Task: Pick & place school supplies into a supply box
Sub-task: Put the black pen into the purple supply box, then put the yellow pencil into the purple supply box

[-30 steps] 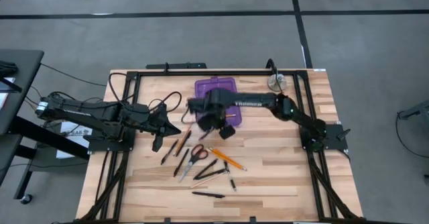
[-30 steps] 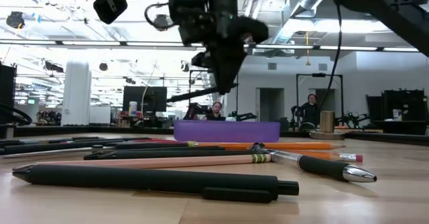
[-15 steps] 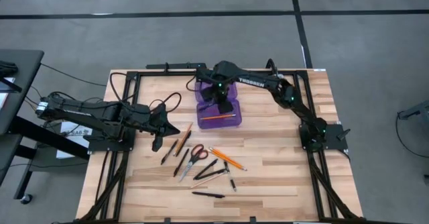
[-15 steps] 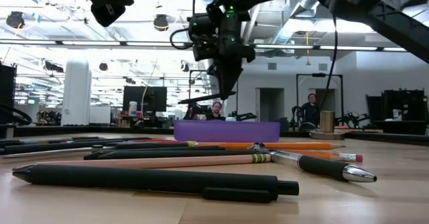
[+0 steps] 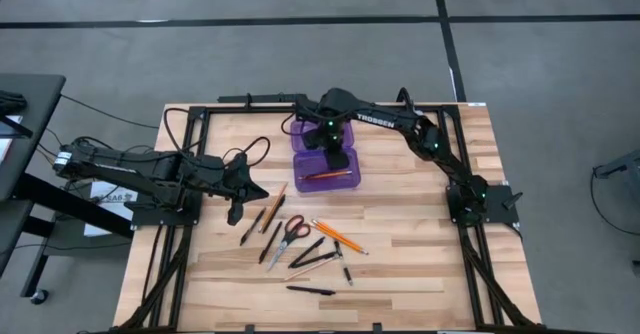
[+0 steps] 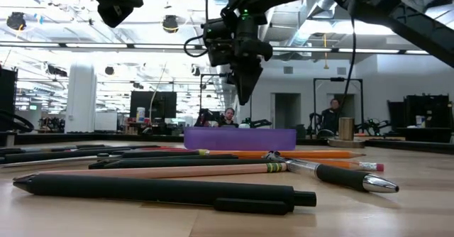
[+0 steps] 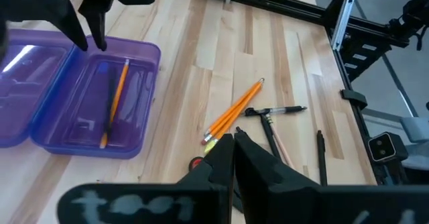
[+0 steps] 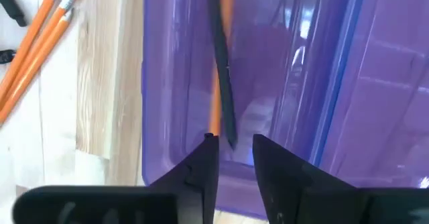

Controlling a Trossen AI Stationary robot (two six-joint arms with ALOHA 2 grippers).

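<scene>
The purple supply box [image 5: 325,164] lies open on the table and holds one orange pencil [image 7: 115,100] and one black pen [image 8: 223,83]. The right gripper [image 8: 233,147] hangs directly above them, fingers slightly spread and empty. Scissors [image 5: 291,230], pencils and pens remain scattered nearer the front edge.

Grey floor [image 5: 300,54], bright ceiling lights [image 6: 42,24]

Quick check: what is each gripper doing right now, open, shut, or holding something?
Left gripper: shut, empty, beside the loose supplies.
Right gripper: open, empty, above the purple case.
</scene>
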